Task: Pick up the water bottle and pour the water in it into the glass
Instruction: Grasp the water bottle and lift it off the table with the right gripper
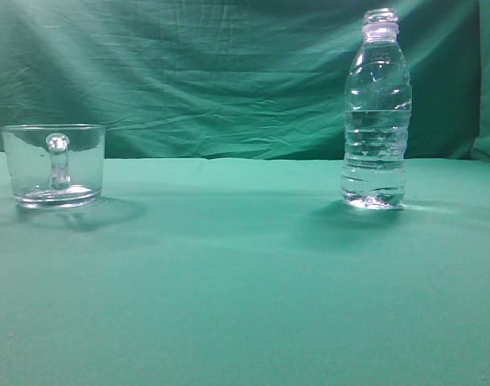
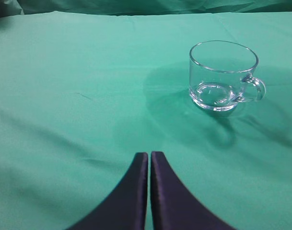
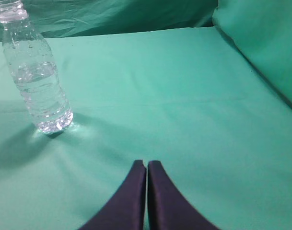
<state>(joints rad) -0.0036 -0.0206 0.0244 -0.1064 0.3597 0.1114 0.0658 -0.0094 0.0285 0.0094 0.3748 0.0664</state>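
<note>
The water bottle [image 1: 376, 112] stands upright and capless on the right of the green cloth, with clear water in it; it also shows at the top left of the right wrist view [image 3: 35, 72]. The glass [image 1: 55, 165], short and wide with a looped handle, stands at the left and looks empty; in the left wrist view [image 2: 222, 74] it sits ahead and to the right. My left gripper [image 2: 149, 154] is shut and empty, well short of the glass. My right gripper [image 3: 146, 163] is shut and empty, to the right of the bottle. Neither gripper shows in the exterior view.
A green cloth [image 1: 245, 281] covers the table and a creased green backdrop [image 1: 212, 72] hangs behind it. A raised green fold [image 3: 261, 43] rises at the right in the right wrist view. A wide stretch of cloth separates the glass and the bottle.
</note>
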